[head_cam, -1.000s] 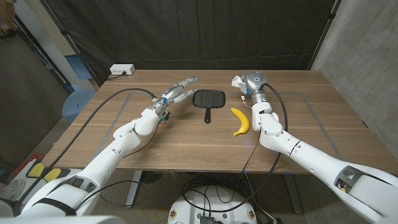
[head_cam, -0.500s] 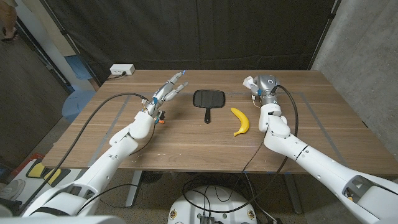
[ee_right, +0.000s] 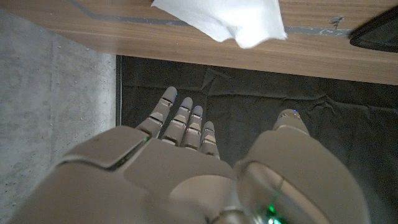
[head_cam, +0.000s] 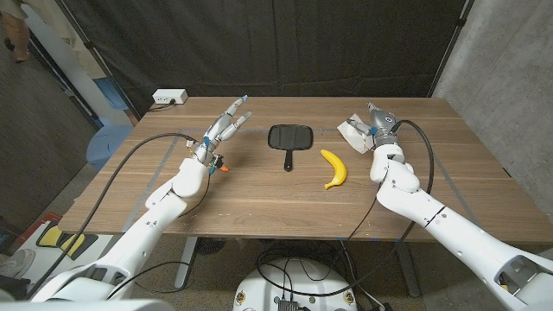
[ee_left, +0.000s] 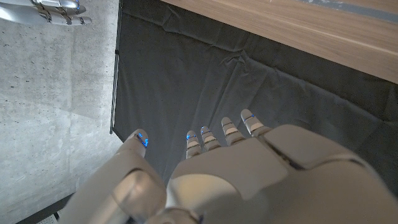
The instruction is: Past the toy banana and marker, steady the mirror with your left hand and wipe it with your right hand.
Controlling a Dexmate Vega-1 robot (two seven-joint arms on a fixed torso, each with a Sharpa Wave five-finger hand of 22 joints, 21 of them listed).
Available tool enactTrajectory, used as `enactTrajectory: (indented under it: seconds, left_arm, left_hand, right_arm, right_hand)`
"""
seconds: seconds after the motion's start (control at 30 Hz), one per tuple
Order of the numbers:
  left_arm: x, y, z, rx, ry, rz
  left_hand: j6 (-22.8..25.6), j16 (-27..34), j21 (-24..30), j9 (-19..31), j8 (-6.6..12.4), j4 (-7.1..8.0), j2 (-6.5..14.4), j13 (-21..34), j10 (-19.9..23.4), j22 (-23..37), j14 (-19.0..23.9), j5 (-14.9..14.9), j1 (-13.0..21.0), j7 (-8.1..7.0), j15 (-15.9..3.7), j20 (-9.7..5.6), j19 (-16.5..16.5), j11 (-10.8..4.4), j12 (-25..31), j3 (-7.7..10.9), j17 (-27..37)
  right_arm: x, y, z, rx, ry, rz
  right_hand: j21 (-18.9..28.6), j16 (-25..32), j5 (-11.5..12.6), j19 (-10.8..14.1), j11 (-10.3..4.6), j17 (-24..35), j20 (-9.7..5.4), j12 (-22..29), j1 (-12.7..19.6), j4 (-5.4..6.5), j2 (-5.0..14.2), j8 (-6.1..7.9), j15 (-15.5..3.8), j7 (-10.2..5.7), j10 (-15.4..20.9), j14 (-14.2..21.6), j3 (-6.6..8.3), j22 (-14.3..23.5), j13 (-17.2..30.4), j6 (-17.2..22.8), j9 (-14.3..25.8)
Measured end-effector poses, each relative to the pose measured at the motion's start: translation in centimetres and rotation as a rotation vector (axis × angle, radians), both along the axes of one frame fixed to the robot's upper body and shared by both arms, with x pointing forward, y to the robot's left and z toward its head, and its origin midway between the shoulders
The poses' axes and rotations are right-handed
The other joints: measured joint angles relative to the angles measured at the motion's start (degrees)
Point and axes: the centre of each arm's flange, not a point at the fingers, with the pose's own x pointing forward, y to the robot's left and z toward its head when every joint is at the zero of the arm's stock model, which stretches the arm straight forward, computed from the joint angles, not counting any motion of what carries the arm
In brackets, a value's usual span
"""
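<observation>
The black hand mirror (head_cam: 289, 137) lies on the wooden table (head_cam: 259, 194) at the middle back, its handle toward me. The yellow toy banana (head_cam: 334, 168) lies just right of it. A small orange marker (head_cam: 224, 168) peeks out beside my left wrist. My left hand (head_cam: 223, 127) hovers left of the mirror with its fingers stretched and apart, holding nothing. My right hand (head_cam: 377, 121) is right of the mirror, open. A white cloth (head_cam: 352, 130) lies on the table beside it; in the right wrist view the cloth (ee_right: 224, 18) is apart from the fingers (ee_right: 183, 121).
A white power strip (head_cam: 169, 97) sits at the table's back left corner. A black curtain hangs behind the table and a concrete wall stands at the right. A blue chair (head_cam: 108, 142) and a person's leg (head_cam: 12, 39) show at far left.
Both hands have drawn away from the mirror: the left one leftward, the right one rightward. The white cloth has shifted right with the right hand and now lies on the table.
</observation>
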Motion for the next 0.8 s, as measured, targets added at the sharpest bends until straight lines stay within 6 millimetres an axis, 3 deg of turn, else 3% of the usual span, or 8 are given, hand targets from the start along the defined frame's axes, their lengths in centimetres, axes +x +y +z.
enactTrajectory:
  seconds: [0.13,0.37,0.43,0.53,0.57,0.8]
  left_arm:
    - [-0.3,0.4,0.0,-0.006,-0.007,-0.007]
    - [-0.6,1.7,-0.5,-0.019,-0.009,-0.007]
    - [-0.7,2.5,-0.9,-0.024,-0.005,-0.001]
    - [-0.9,2.7,-0.9,-0.028,-0.010,-0.007]
    - [-0.9,3.3,-1.3,-0.031,-0.005,0.001]
    - [-0.7,4.4,-2.2,-0.047,0.021,0.003]
  left_hand:
    - [0.0,0.0,0.0,0.0,0.00,0.00,0.0,0.0,0.0,0.0,0.0,-0.2,0.0,0.00,0.00,0.00,0.0,0.00,0.0,0.00,0.0]
    - [0.0,0.0,0.0,0.0,0.00,0.00,0.0,0.0,0.0,0.0,0.0,-0.2,0.0,0.00,0.00,0.00,0.0,0.00,0.0,0.00,0.0]
    - [0.0,0.0,0.0,0.0,0.00,0.00,0.0,0.0,0.0,0.0,0.0,-0.2,0.0,0.00,0.00,0.00,0.0,0.00,0.0,0.00,0.2]
    - [0.0,0.0,0.0,0.0,0.24,0.00,0.0,0.0,0.0,0.0,0.0,-0.2,0.0,0.00,0.00,0.00,0.0,0.00,0.0,0.00,0.3]
    - [0.0,0.1,0.0,0.0,0.24,0.00,0.0,0.0,0.0,0.0,0.0,-0.2,0.0,0.00,0.00,0.00,0.0,0.00,0.2,0.00,0.3]
    - [0.0,0.3,0.0,0.0,0.24,0.00,0.0,0.0,0.3,0.0,0.0,-0.2,0.0,0.00,0.00,-0.01,0.0,0.32,0.4,0.00,0.3]
  right_arm:
    - [-0.4,-0.6,-0.4,0.043,0.028,0.027]
    - [-1.0,-1.2,-0.9,0.100,0.024,0.063]
    - [-1.3,-1.0,-0.9,0.136,-0.006,0.106]
    - [-1.5,-1.8,-1.3,0.178,-0.017,0.115]
    - [-1.7,-1.1,-1.2,0.215,-0.050,0.182]
    - [-2.5,-0.6,-1.1,0.300,-0.130,0.293]
  right_hand:
    - [-0.8,0.0,0.0,-1.7,1.10,-0.1,0.74,0.0,-1.0,0.55,-0.20,0.12,1.16,0.31,-1.9,-1.9,-0.54,0.0,0.0,-0.7,0.0]
    - [-1.3,0.7,0.0,-2.4,0.46,-0.3,0.74,1.0,-4.0,2.02,1.93,1.31,1.51,-0.23,-0.9,-2.2,-1.17,0.0,0.0,1.2,0.0]
    - [-1.3,1.1,0.0,-2.0,0.17,-0.4,0.41,1.4,-4.8,2.38,2.74,1.71,0.49,-0.43,-0.2,-1.6,-0.92,0.0,-0.2,2.6,0.0]
    - [-1.3,1.2,0.0,-0.4,0.15,-1.0,0.11,2.4,-4.5,2.38,3.61,2.14,-0.64,-0.75,2.0,-0.7,-0.92,0.0,-0.3,4.4,-0.2]
    - [-1.3,1.5,0.0,-0.3,0.19,-1.2,-0.09,2.4,-4.3,2.35,3.82,2.26,-0.83,-0.78,2.5,-0.5,-0.89,0.0,-0.3,4.9,-0.3]
    - [-1.3,1.6,0.0,0.0,-0.16,-1.6,-0.27,2.9,-3.9,2.27,4.84,2.36,-0.70,-1.02,3.1,0.4,-0.33,0.0,-0.3,6.0,-0.3]
